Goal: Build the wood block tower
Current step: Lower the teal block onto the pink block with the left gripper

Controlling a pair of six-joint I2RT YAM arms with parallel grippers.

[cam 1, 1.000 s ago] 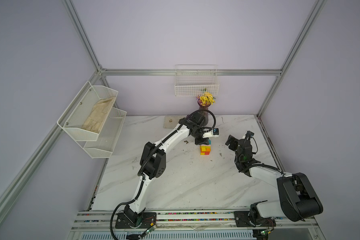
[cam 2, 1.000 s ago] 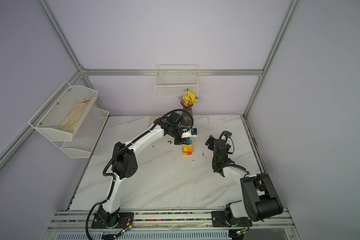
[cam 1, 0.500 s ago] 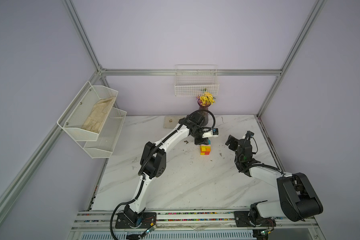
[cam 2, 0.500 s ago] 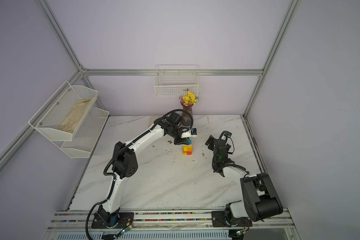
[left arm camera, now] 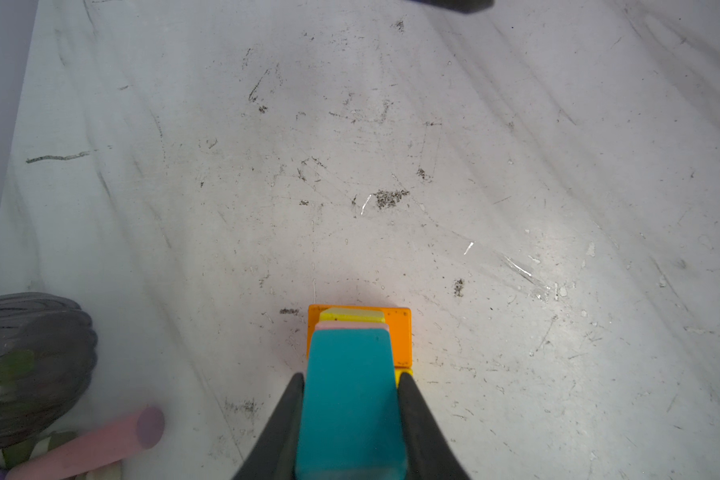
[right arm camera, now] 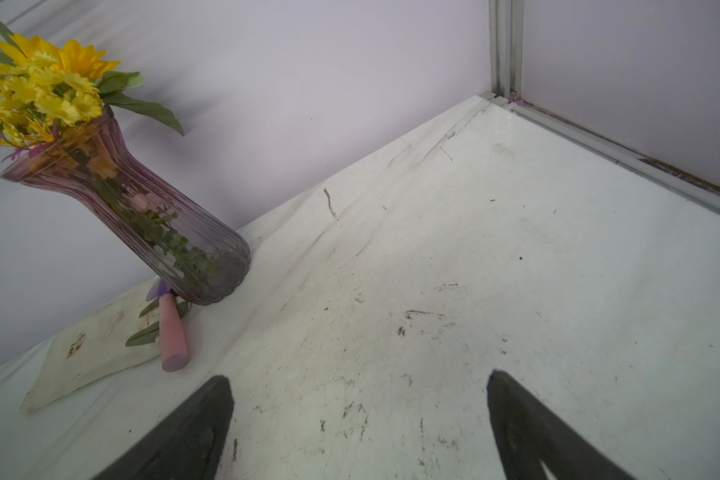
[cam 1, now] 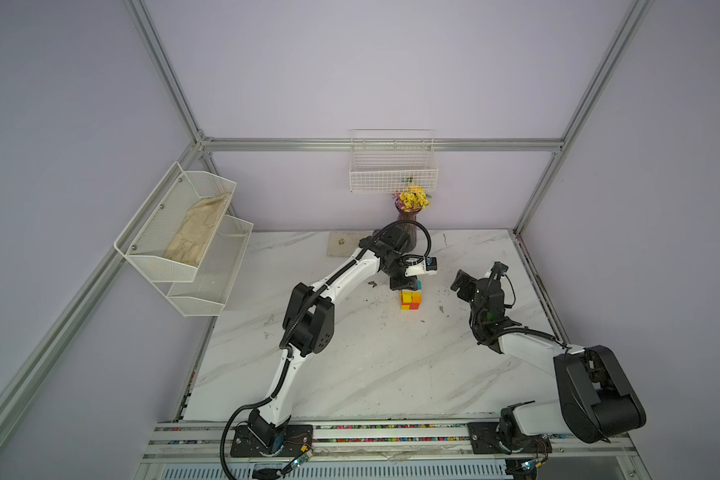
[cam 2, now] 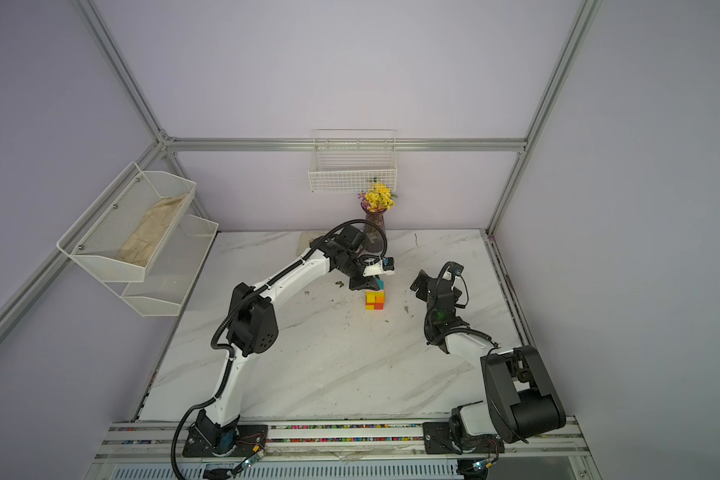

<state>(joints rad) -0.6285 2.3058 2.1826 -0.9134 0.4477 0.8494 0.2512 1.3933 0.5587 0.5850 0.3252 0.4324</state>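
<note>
The tower (cam 1: 410, 300) (cam 2: 375, 301) is a short stack of yellow, orange and red wood blocks at mid-table, toward the back. My left gripper (cam 1: 408, 284) (cam 2: 371, 284) hangs just over its top, shut on a teal block (left arm camera: 350, 395) (cam 1: 418, 284). In the left wrist view, pink, yellow and orange blocks (left arm camera: 400, 332) lie stacked right under the teal one; whether it touches them I cannot tell. My right gripper (cam 1: 461, 284) (cam 2: 420, 283) (right arm camera: 358, 376) is open and empty, raised to the right of the tower.
A purple vase of yellow flowers (cam 1: 408, 216) (right arm camera: 142, 216) stands at the back wall behind the left arm. A pink cylinder (right arm camera: 172, 336) (left arm camera: 100, 440) and a flat beige cloth (right arm camera: 88, 353) lie by it. A wire basket (cam 1: 391, 174) and shelf rack (cam 1: 184, 232) hang on the walls.
</note>
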